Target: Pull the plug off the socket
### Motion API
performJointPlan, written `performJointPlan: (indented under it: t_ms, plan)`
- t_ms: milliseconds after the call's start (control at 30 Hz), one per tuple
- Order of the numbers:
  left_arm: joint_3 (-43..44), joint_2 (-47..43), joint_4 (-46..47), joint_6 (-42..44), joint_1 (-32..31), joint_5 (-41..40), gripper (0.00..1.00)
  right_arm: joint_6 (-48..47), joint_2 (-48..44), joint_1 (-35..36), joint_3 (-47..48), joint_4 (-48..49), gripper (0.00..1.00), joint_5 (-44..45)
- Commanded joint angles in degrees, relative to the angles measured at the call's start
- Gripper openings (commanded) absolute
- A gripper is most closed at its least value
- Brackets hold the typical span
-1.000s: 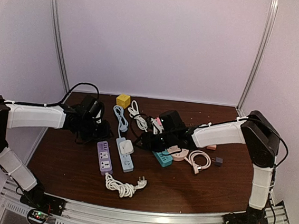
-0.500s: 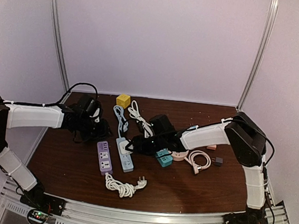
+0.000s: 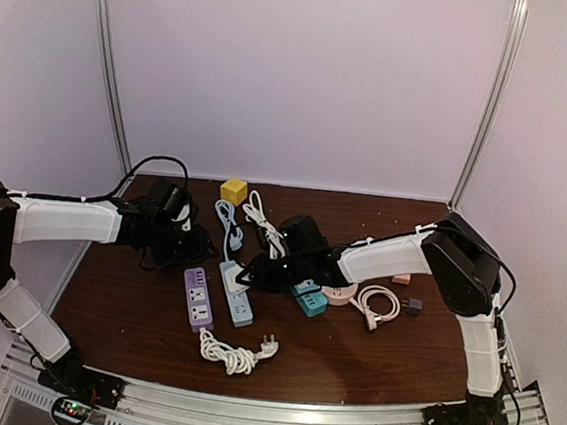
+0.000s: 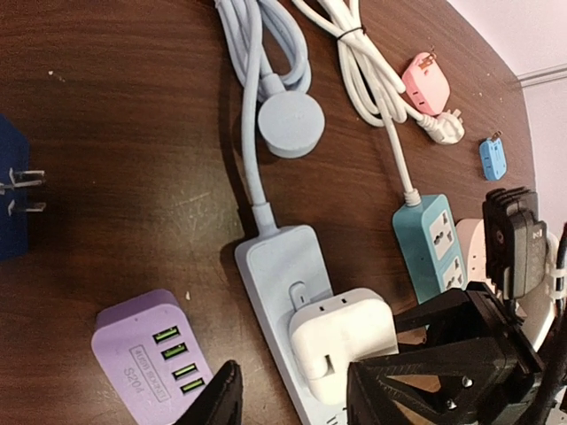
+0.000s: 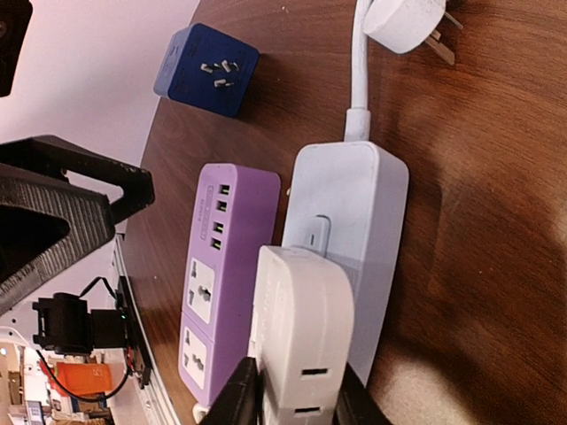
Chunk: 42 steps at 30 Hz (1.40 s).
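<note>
The grab step is on. The right gripper (image 5: 297, 394) has its jaws pinching the white square plug (image 5: 301, 328) from both sides. The plug sits pushed into the pale blue power strip (image 5: 354, 204) in the middle of the dark brown wooden counter (image 3: 351, 350). The left gripper (image 3: 173, 237) hovers at 10 o'clock from the plug, jaws spread, holding nothing. Next, I think, comes a straight pull up, and the strip may lift too.
</note>
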Motion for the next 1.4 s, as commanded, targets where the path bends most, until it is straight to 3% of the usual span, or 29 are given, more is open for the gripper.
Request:
performJointPlan:
  t_ms: [0,167,433,833,1067,1367]
  plan:
    - [0.0,1.3,3.8,0.9,0.5,1.9,0.41,0.6,-0.3,0.5,0.4,1.1,0.23,-0.7]
    - [0.1,2.3,6.9,1.1,0.5,4.6,0.41,2.9,-1.9,0.5,-2.2,2.0,0.06,-1.1]
    - [-1.1,5.4,12.6,-1.1,0.3,8.1,0.33,5.3,-6.7,0.4,-9.4,3.5,0.03,0.6]
    - [0.6,13.3,19.7,-4.0,-0.4,11.2,0.0,4.8,-7.8,0.5,-10.0,1.7,0.01,1.9]
    - [0.6,15.4,19.2,-4.9,-0.7,11.3,0.0,4.5,-7.8,0.5,-9.4,1.3,0.01,1.9]
    - [3.3,17.0,9.5,-3.6,-2.0,7.7,0.0,4.0,-9.1,0.5,-9.0,0.5,0.01,2.5]
